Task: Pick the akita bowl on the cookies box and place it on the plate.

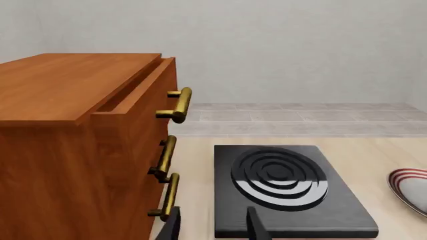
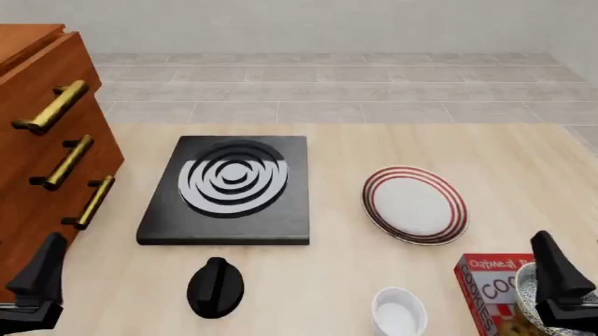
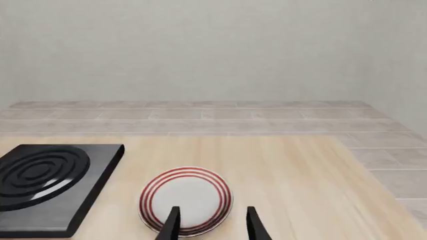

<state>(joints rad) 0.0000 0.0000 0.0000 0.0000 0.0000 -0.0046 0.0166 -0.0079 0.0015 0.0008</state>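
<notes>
Lying at the near right corner of the light wooden surface, the red cookies box is seen in the front view with the akita bowl resting on it, only the bowl's dark speckled outer wall and pale inside showing at the picture's edge. The right gripper is held just beside the bowl, partly in front of it; no contact can be made out. In the right wrist view its jaws are seen parted, with nothing between them, and the plate with red rings is framed beyond them. The plate is set farther back than the box, near it, to the right of the black stove burner. A plain white small bowl is placed left of the box, and a black knob lies near the burner's front edge. The left gripper is held low at the left, beside the wooden drawer cabinet with brass handles. Its jaws are likewise shown apart and empty in the left wrist view, where the cabinet's top drawer appears slightly pulled out.
</notes>
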